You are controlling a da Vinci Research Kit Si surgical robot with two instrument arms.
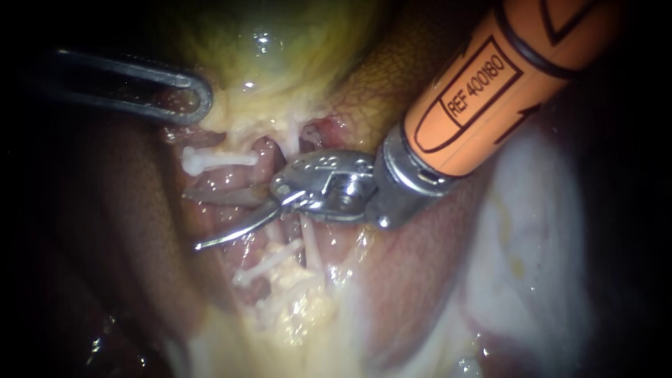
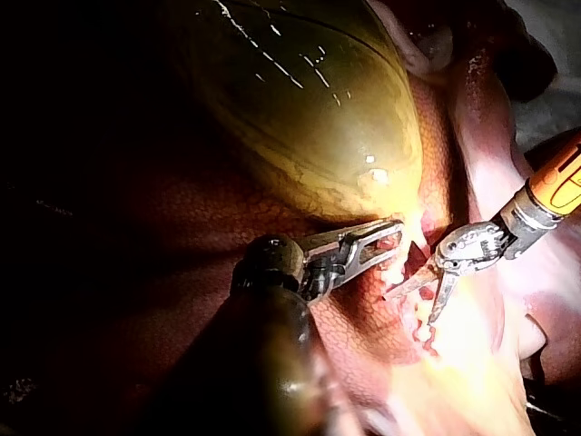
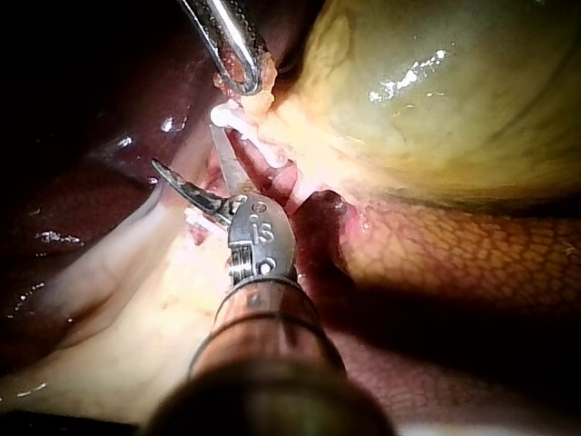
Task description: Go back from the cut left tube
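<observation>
Two blades at the tip of my right instrument [image 1: 192,220] stand apart with nothing gripped between them, one dull and straight, the other bright and curved. Its orange shaft comes in from the upper right. They lie at the gap in the cut left tube [image 1: 241,171], which hangs below the lower edge of the gallbladder [image 1: 280,42]. The tube's upper stump carries a white upper clip [image 1: 210,159] set across it, just above the dull blade. One more white lower clip sits across the pale tissue under the curved blade. Whether either blade touches the stumps cannot be told from the endoscope. A thin pale strand [image 1: 309,241] runs down from the gallbladder's edge behind the instrument's hinge. My left instrument [image 1: 203,98] comes in from the left with its looped jaws closed on the yellowish fringe at the gallbladder's lower edge, just above the upper clip. The left wrist view shows the two jaws lying together on that pale tissue. In the right wrist view the open blades [image 3: 186,147] point toward the upper clip, with the left instrument's tip [image 3: 245,77] just beyond it. Dark liver [image 1: 119,210] flanks the dissected bed on both sides.
</observation>
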